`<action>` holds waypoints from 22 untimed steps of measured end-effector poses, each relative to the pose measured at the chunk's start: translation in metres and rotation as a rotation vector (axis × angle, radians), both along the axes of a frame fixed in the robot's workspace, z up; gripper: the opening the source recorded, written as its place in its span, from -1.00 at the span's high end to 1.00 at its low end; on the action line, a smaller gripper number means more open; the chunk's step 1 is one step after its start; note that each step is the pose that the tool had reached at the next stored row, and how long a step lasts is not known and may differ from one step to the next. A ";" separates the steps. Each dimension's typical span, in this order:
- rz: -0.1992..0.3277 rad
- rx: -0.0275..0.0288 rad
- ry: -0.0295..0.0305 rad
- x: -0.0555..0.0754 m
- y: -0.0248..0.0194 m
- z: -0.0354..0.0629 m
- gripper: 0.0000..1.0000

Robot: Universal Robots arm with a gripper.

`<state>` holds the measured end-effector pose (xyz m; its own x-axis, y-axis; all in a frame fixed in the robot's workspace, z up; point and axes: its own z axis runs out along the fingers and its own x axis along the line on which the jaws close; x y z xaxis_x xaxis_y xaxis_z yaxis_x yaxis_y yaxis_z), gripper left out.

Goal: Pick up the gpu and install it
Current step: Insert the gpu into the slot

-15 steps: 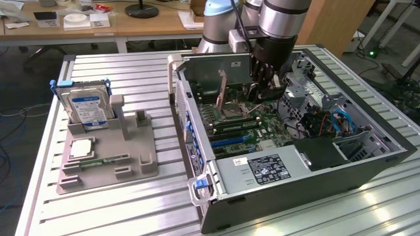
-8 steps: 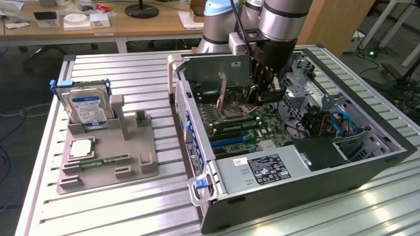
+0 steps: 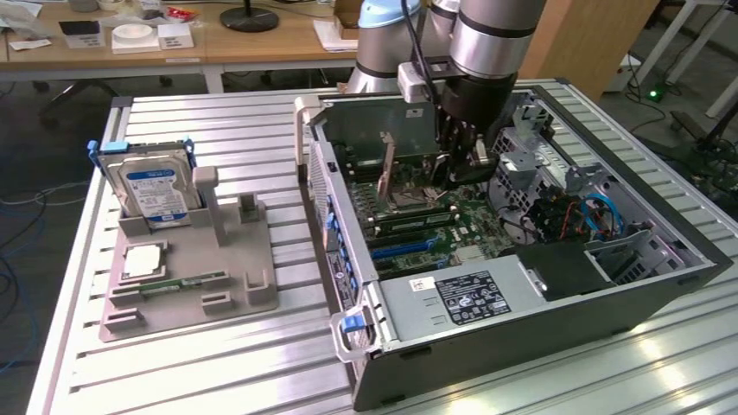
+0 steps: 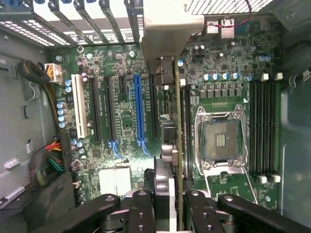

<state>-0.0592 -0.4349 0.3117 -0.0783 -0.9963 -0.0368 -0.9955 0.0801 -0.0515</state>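
Observation:
The gpu (image 4: 179,121) is a thin dark card seen edge-on, with its silver end bracket (image 4: 165,29) towards the case's rear wall. My gripper (image 4: 172,206) is shut on the card's upper edge and holds it upright over the motherboard, between the black expansion slots (image 4: 153,107) and the CPU socket (image 4: 218,141). In the exterior view the gripper (image 3: 455,173) reaches down into the open computer case (image 3: 645,285), and the gpu (image 3: 410,166) stands vertical just above the board. I cannot tell whether the card's lower edge touches a slot.
A blue slot (image 4: 138,111) and memory slots (image 4: 265,131) lie on either side of the card. The power supply (image 3: 461,298) fills the case's near end. At the exterior view's left, a grey fixture (image 3: 219,277) holds a hard drive (image 3: 155,186), a CPU chip (image 3: 144,259) and a memory stick (image 3: 185,283).

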 end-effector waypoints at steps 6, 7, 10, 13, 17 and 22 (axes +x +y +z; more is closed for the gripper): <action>0.000 0.0004 -0.0002 0.000 0.0000 -0.0006 0.43; 0.000 0.0003 -0.0001 0.000 -0.0011 -0.0008 0.43; 0.000 0.0002 -0.0001 0.000 -0.0054 -0.0013 0.43; 0.000 -0.0002 -0.0002 -0.001 -0.0067 -0.0030 0.43; 0.000 -0.0003 -0.0001 -0.008 -0.0068 -0.0083 0.43; 0.000 -0.0003 0.0000 -0.011 -0.0069 -0.0148 0.43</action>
